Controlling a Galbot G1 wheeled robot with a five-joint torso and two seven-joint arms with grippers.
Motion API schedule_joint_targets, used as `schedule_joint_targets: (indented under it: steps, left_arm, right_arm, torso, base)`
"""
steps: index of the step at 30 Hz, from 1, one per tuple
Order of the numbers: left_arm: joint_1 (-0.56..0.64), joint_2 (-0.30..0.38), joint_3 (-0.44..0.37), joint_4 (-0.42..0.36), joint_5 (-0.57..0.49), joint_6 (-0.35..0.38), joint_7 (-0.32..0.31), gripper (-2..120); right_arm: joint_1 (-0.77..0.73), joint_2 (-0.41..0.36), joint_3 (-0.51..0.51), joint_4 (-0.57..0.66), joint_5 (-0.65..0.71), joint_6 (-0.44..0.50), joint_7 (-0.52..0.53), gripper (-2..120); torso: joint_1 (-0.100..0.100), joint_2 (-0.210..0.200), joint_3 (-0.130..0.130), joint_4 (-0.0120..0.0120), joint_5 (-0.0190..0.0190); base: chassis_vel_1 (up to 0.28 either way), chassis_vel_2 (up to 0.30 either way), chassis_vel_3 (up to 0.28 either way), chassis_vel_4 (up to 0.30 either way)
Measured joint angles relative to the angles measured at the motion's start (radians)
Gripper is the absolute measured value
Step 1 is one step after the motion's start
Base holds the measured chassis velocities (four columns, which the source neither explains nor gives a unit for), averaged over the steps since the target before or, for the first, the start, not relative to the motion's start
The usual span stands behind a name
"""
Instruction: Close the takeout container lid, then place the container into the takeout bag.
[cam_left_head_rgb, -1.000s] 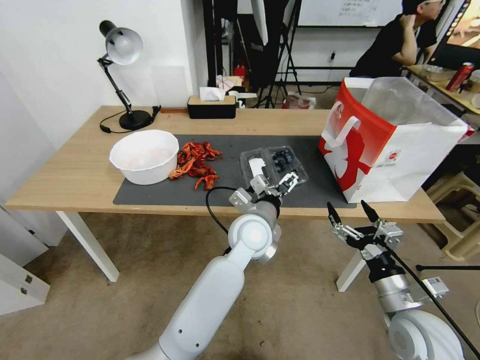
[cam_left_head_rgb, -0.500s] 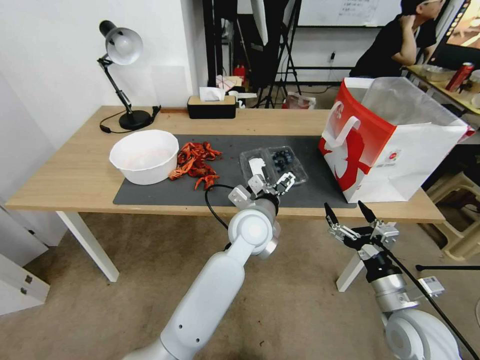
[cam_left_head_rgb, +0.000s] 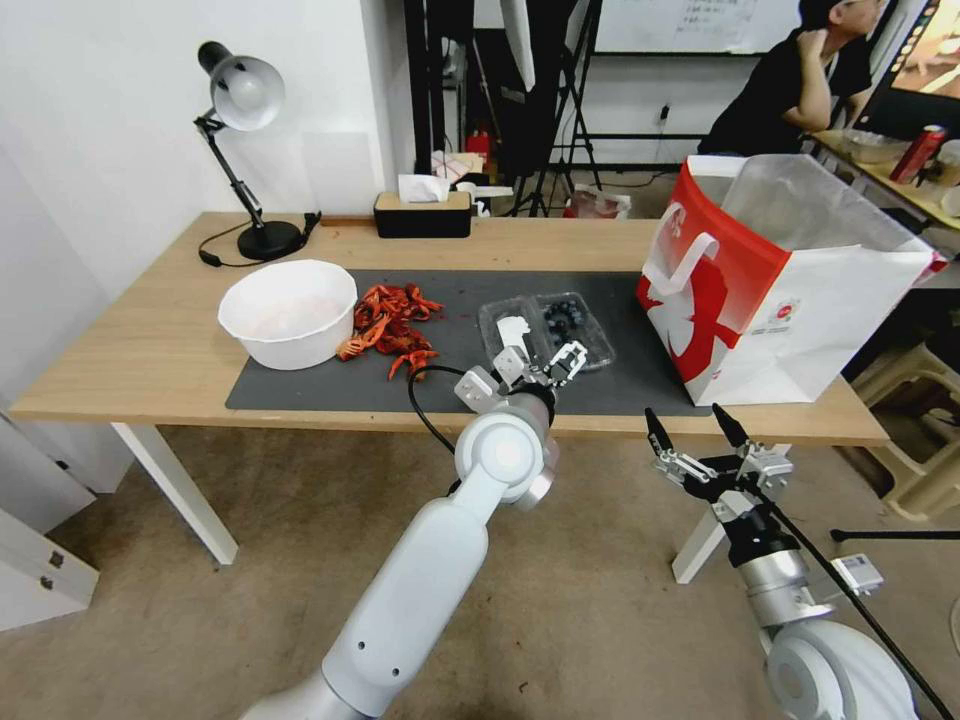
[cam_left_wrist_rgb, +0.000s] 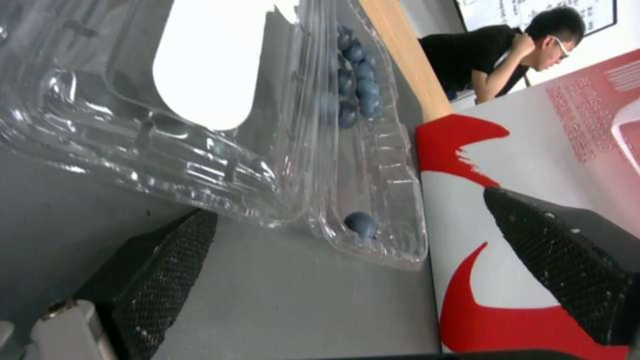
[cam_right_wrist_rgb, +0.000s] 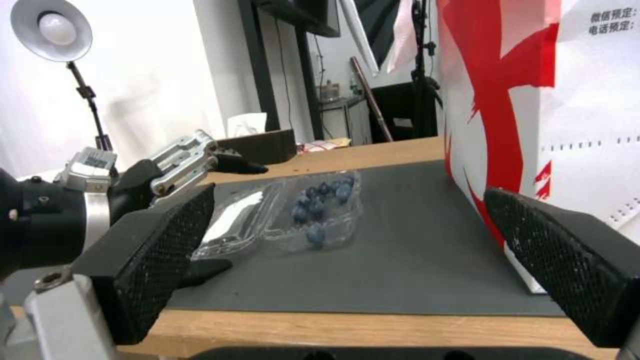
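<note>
The takeout container (cam_left_head_rgb: 547, 327) lies open and flat on the dark mat (cam_left_head_rgb: 300, 385), mid-table (cam_left_head_rgb: 150, 350), between the pile of red shells (cam_left_head_rgb: 392, 322) and the takeout bag (cam_left_head_rgb: 790, 290). The lid (cam_left_head_rgb: 510, 332), with its white label, is the half nearer the shells; the blueberry half sits nearer the bag.

My left tool (cam_left_head_rgb: 537, 365) hovers at the container's near edge, fingers apart. In the left wrist view the two black pads (cam_left_wrist_rgb: 160, 270) straddle the near edge of the blueberry half without touching it, as far as I can judge. My right tool (cam_left_head_rgb: 690, 442) waits at the table's front edge, off to the bag side, fingers spread wide.

Handling judgement: thin clear clamshell, very light, springy at the hinge, slick. It will likely skate on the mat if pushed sideways, and it will dent under a hard pinch. The berries (cam_right_wrist_rgb: 319, 200) are loose (one sits alone near the rim (cam_left_wrist_rgb: 360, 223)), so a tilt would roll them. I would take the lid by its free flange, away from the hinge, and fold it over; for carrying, grip the closed rim, not the belly.

Hard to make out: the hinge line and any snap tabs are lost in glare. The bag's interior is hidden behind its translucent liner (cam_left_head_rgb: 810, 205). I cannot tell the gap between pads and plastic.
</note>
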Motion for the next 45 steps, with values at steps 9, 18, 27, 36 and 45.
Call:
schedule_joint_targets:
  steps: [9, 18, 27, 36, 45]
  left_arm:
    - [0.002, -0.002, -0.011, 0.005, -0.001, -0.004, 0.003, 100]
    - [0.018, -0.004, -0.026, -0.005, -0.001, -0.019, 0.017, 100]
    - [0.03, 0.002, -0.036, -0.027, -0.008, -0.036, 0.048, 100]
    - [0.04, 0.005, -0.043, -0.044, -0.013, -0.051, 0.091, 100]
    - [0.043, 0.017, -0.06, -0.07, -0.017, -0.061, 0.135, 100]
  right_arm:
    - [-0.008, 0.002, -0.004, 0.003, -0.004, 0.001, 0.0, 100]
    - [-0.013, 0.004, -0.012, 0.006, -0.012, 0.001, -0.002, 100]
    - [-0.014, 0.012, -0.023, 0.004, -0.019, 0.002, -0.005, 100]
    - [-0.015, 0.012, -0.026, 0.003, -0.021, 0.002, -0.007, 100]
    - [-0.015, 0.008, -0.029, 0.004, -0.022, 0.002, -0.007, 100]
  torso:
    - [0.0, 0.0, 0.0, 0.0, -0.0001]
    - [0.0, 0.0, 0.0, 0.0001, 0.0003]
    - [0.0, 0.0, 0.0, 0.0005, 0.0003]
    - [0.0, 0.0, 0.0, 0.0003, 0.0001]
    - [0.0, 0.0, 0.0, 0.0001, 0.0001]
  base:
    - [0.0, 0.0, 0.0, 0.0]
    - [0.0, 0.0, 0.0, 0.0]
    - [0.0, 0.0, 0.0, 0.0]
    - [0.0, 0.0, 0.0, 0.0]
    - [0.0, 0.0, 0.0, 0.0]
